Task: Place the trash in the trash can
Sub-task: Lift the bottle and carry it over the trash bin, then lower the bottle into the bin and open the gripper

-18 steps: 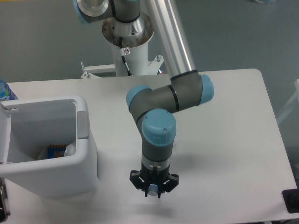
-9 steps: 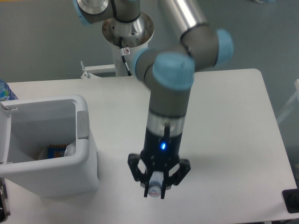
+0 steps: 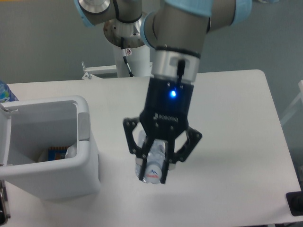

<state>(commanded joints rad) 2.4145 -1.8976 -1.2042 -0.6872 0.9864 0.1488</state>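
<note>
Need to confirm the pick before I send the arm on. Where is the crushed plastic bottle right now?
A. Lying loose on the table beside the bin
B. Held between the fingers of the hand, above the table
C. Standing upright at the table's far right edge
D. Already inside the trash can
B. The crushed plastic bottle sits clamped in the hand, raised above the table, to the right of the trash can.
</note>
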